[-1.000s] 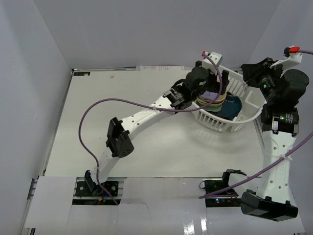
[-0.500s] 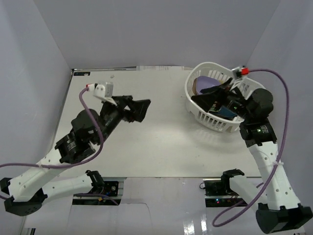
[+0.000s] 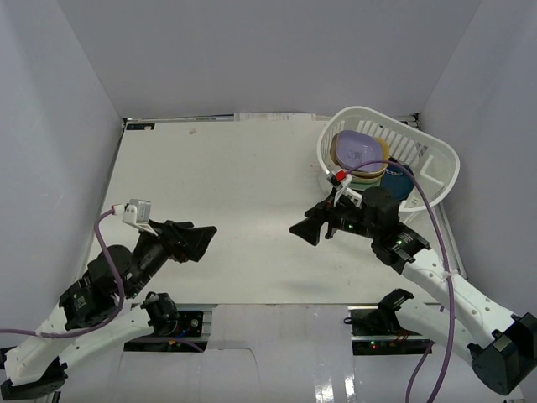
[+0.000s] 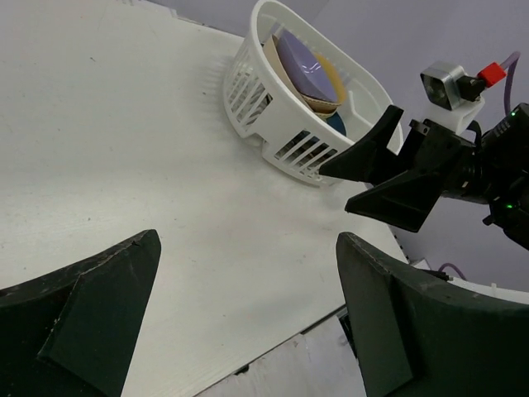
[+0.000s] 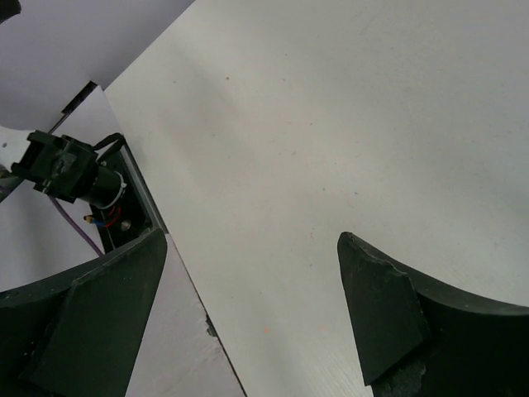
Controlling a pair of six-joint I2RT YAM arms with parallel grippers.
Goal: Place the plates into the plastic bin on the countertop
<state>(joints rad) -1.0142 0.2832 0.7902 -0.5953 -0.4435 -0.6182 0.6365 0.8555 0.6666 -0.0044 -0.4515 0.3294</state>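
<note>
White plastic bin (image 3: 369, 110), seen from above, sat behind the right gripper (image 3: 306, 225), plates (image 3: 359, 149) stacked inside, likely nested to save room. From the left wrist, left gripper (image 4: 248, 281) gaped empty, bin well ahead. From the right wrist, jaws stood wide over countertop (image 5: 331, 124), holding nothing

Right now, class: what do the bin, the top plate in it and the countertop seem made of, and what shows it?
Bin: white moulded plastic, slightly glossy; thin slotted walls and rolled rim suggest it. Top plate: lavender, smooth with a soft sheen; plastic or glazed ceramic, cannot tell which. Countertop: flat matte white, faintly speckled; probably painted or laminated board.
</note>
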